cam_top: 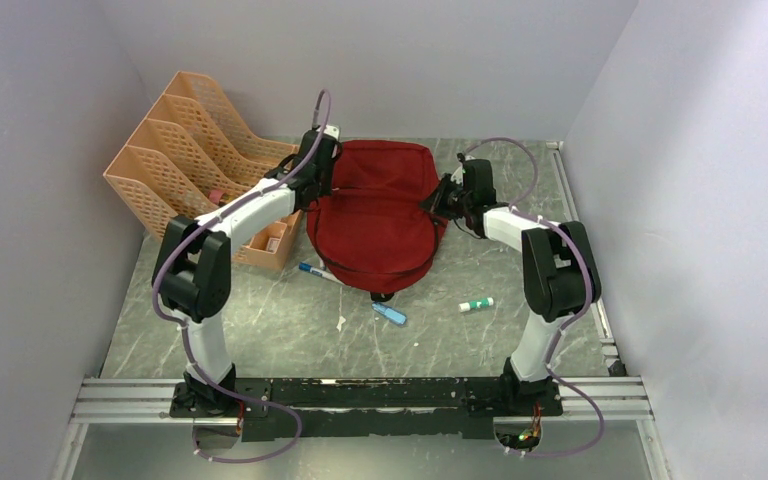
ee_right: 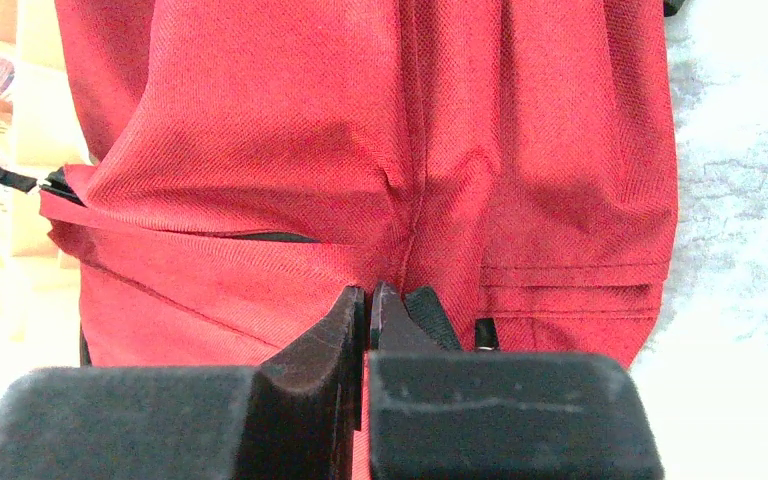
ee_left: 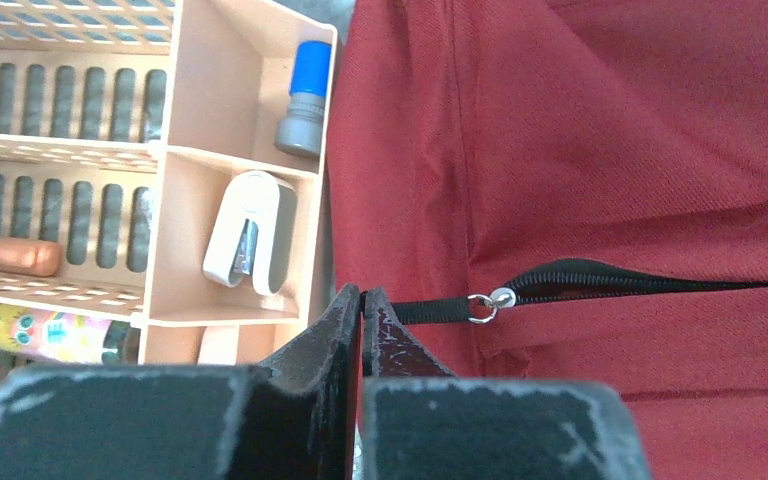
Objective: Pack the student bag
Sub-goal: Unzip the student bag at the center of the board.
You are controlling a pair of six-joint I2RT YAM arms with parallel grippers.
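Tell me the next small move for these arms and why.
Probably the left pincer should let go of the zipper pull. It is shut on that pull, the zipper looks open behind it, and the right pincer is shut on the bag's other side, steadying it.

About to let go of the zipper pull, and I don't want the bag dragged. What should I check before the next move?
1. Left claw pinches the black zipper pull strap: ok.
2. Right claw shut on the dark-red fabric backpack, bracing it: ok.
3. Black zipper teeth opened: ok, parted behind the pull.
4. Pull path free of the peach plastic organiser: cannot tell.
5. White green-capped glue stick apart from backpack: ok.
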